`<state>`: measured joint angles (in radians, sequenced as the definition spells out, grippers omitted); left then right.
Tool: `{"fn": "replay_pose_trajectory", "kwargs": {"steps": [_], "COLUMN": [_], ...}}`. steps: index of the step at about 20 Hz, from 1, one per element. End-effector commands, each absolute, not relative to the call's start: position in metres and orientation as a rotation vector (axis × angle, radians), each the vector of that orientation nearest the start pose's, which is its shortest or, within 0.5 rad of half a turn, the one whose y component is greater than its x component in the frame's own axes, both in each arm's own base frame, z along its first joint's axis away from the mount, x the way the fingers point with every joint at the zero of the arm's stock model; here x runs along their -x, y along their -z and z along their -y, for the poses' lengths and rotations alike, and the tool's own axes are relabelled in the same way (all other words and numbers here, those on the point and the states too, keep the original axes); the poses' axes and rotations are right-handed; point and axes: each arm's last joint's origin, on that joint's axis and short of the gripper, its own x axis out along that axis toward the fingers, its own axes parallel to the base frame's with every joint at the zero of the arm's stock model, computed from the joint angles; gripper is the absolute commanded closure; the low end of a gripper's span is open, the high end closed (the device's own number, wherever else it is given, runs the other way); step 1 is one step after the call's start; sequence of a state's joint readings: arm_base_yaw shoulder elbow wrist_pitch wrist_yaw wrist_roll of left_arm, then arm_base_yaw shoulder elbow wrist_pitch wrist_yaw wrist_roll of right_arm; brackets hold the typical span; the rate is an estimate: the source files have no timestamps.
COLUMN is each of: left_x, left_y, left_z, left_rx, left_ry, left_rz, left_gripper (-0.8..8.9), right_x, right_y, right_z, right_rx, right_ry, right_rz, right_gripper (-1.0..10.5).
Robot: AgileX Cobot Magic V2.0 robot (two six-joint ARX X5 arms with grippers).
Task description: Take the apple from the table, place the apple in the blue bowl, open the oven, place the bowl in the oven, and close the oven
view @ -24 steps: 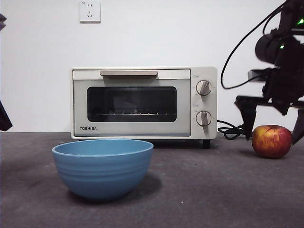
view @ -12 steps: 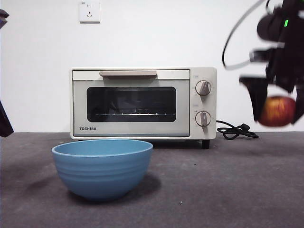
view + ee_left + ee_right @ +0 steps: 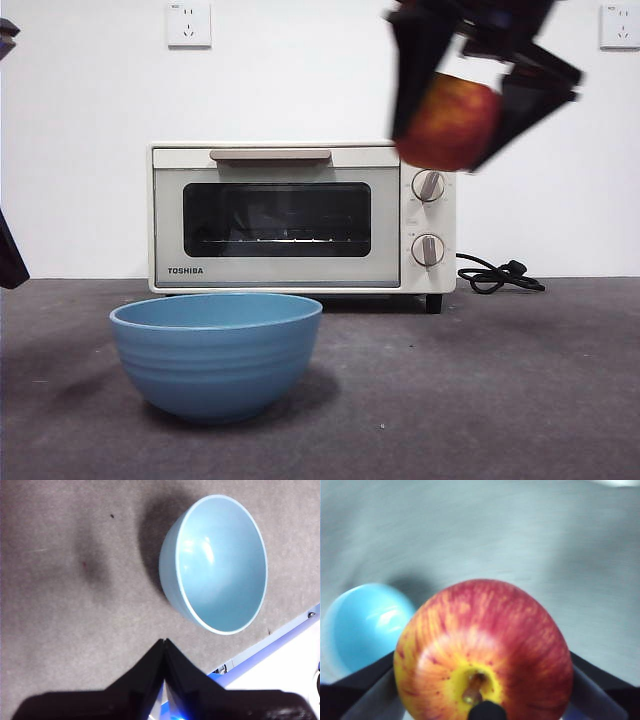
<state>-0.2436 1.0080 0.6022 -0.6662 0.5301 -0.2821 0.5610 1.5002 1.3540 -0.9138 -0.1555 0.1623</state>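
Matt blue bowl, speckled matt table, perhaps waxy apple skin.

Blurred and cut off

We see the apple motion-blurred between the right gripper fingers, whose tops leave frame.

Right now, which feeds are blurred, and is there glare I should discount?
Front view: the right gripper and the round red-yellow apple it holds are motion-smeared; the cream toaster oven and deep matte blue bowl are sharp. Right wrist view: apple sharp, table streaked. Left wrist view: sharp, with soft highlights inside the bowl.
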Motion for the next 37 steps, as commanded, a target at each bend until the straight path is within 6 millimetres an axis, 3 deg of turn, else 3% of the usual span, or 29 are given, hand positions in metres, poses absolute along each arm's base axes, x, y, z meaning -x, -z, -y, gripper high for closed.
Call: {"fn": "replay_pose_trajectory", "kwargs": {"steps": [1, 6, 9, 15, 22, 23, 29, 37], "left_x": [-0.163, -0.16, -0.158, -0.148, -0.142, -0.142, -0.143, -0.142], "left_y": [-0.203, -0.202, -0.201, -0.216, -0.262, -0.268, -0.281, -0.28], "left_z": [0.057, 0.056, 0.056, 0.053, 0.051, 0.051, 0.052, 0.051], "left_rx": [0.392, 0.379, 0.375, 0.367, 0.333, 0.331, 0.325, 0.317], "left_ry": [0.55, 0.553, 0.551, 0.567, 0.601, 0.606, 0.612, 0.613], "left_rz": [-1.185, -1.212, -1.228, -1.213, -1.068, -1.049, -1.006, -1.021], "left_gripper": [8.17, 8.18, 8.17, 8.17, 8.17, 8.18, 8.18, 8.18], "right_x": [-0.238, -0.208, -0.195, -0.197, -0.209, -0.209, -0.21, -0.21], "right_y": [-0.307, -0.312, -0.303, -0.249, -0.195, -0.191, -0.188, -0.189], "right_z": [-0.193, -0.24, -0.262, -0.297, -0.313, -0.314, -0.314, -0.314], "right_rx": [0.083, 0.092, 0.138, 0.227, 0.301, 0.308, 0.313, 0.321], "right_ry": [-0.639, -0.792, -0.842, -0.823, -0.748, -0.743, -0.725, -0.728], "right_rz": [-1.077, -0.974, -0.98, -1.129, -1.242, -1.253, -1.254, -1.248], "right_gripper": [9.5, 9.5, 9.5, 9.4, 9.4, 9.1, 3.7, 3.4]}}
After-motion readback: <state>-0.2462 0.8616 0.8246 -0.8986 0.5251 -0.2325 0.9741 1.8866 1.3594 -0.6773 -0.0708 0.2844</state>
